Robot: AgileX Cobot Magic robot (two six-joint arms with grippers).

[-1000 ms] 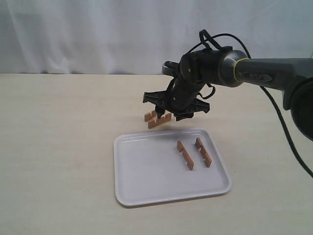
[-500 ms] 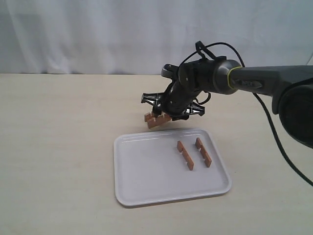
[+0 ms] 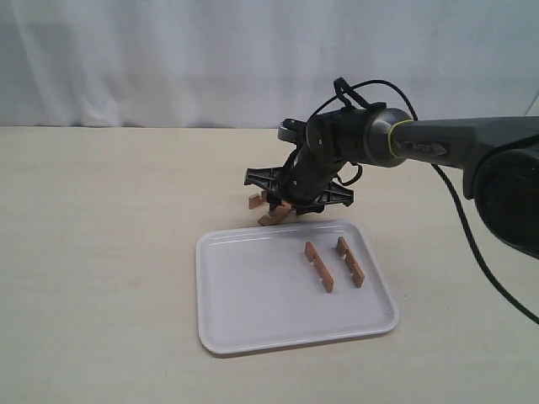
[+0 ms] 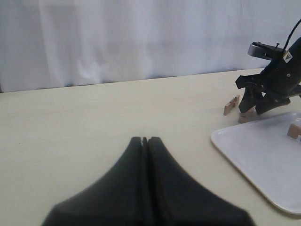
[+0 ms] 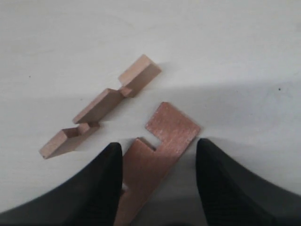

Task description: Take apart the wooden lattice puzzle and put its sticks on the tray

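The wooden lattice puzzle is apart into single sticks. Two sticks lie side by side on the white tray. Two more rest on the table just behind the tray's far rim: a notched one and a flat-lying one. My right gripper is down at the table, open, its jaws on either side of the flat stick; one finger touches it, the other stands apart. In the left wrist view my left gripper is shut and holds nothing, far from the tray.
A white curtain closes off the back of the beige table. The right arm's black cable loops above and beside the tray.
My right gripper has come down and a little left onto the two sticks behind the tray. The nearer stick has tipped from standing to lying flat. The jaws have narrowed slightly.
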